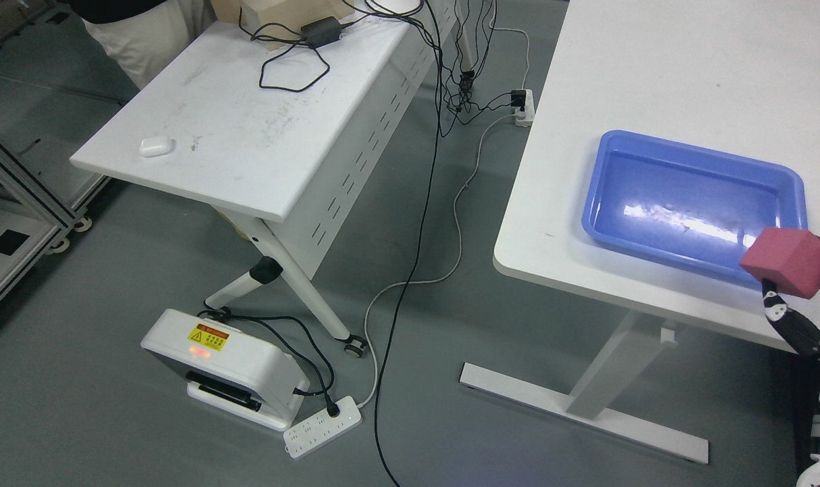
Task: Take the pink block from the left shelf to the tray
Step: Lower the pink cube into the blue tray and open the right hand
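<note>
Right hand (pixel 798 318) has its fingers clamped on the pink block (pixel 788 261), held at the blue tray (pixel 695 203)'s near right corner over the rim, so releasing here risks it clipping the lip and tumbling off the white table (pixel 653 81) to the floor.

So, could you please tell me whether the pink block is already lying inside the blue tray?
No, the pink block is held by the right robot hand beside the blue tray's near right corner.
</note>
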